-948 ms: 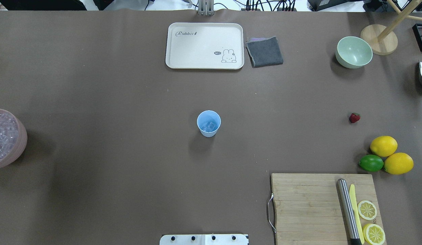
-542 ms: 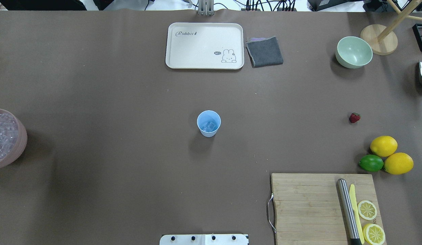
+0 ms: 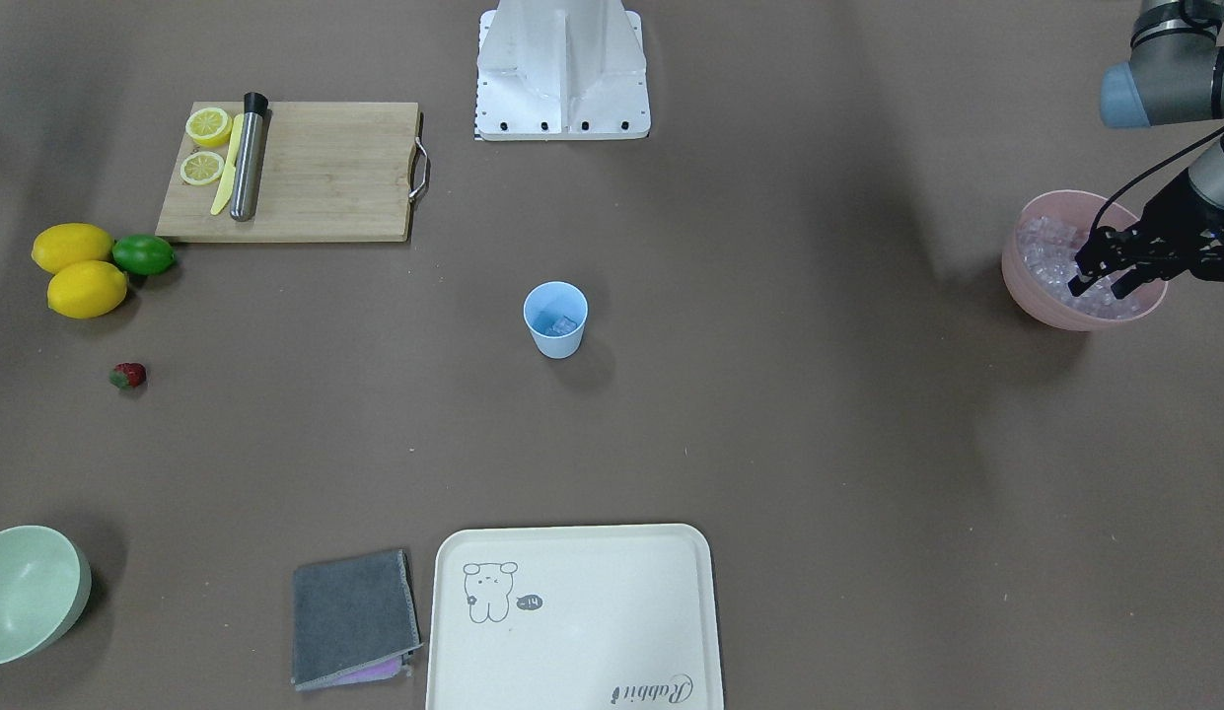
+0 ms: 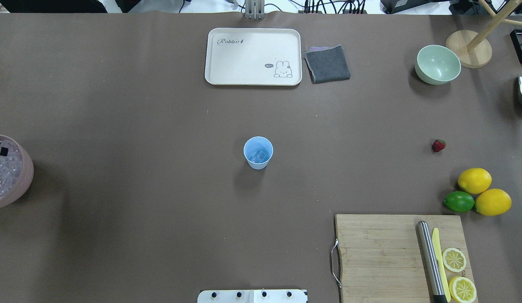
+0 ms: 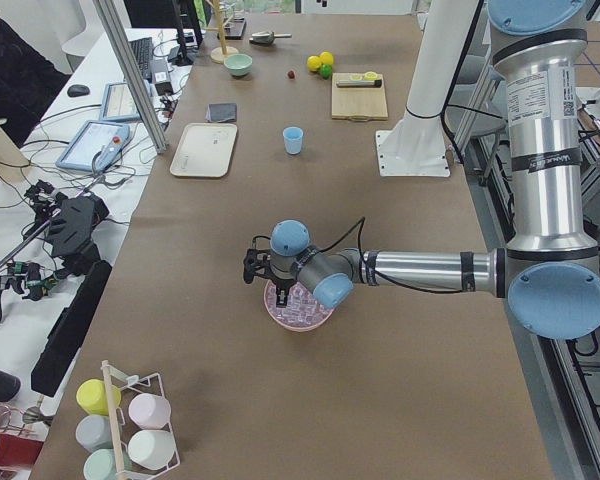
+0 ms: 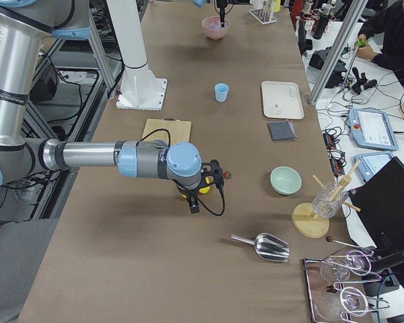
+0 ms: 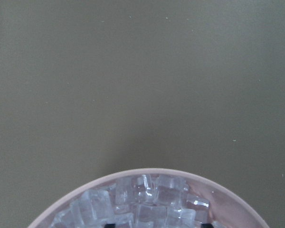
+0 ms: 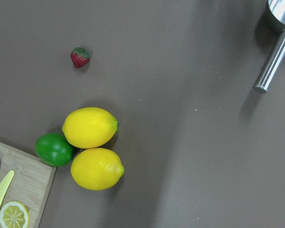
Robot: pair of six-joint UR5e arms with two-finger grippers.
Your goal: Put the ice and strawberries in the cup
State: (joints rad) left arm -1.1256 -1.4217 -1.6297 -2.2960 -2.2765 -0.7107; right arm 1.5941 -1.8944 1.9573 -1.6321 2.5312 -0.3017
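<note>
Left gripper (image 3: 1098,287) hovers over the pink bowl (image 3: 1034,288) at the table's left end. Its jaws are spread and its tips sit low over the ice (image 7: 149,199) heaped inside, with nothing pinched that I can see. In the middle of the table the cup (image 4: 252,147) stands upright with a few cubes (image 4: 259,157) lying in its bottom. The strawberry (image 4: 438,145) lies on the bare table far off to the right, well apart from the cup and near the two lemons (image 8: 90,127) and the lime (image 8: 53,149). Right gripper (image 6: 194,202) hangs above that fruit. Only the side camera catches it, and its jaws are spread wide.
</note>
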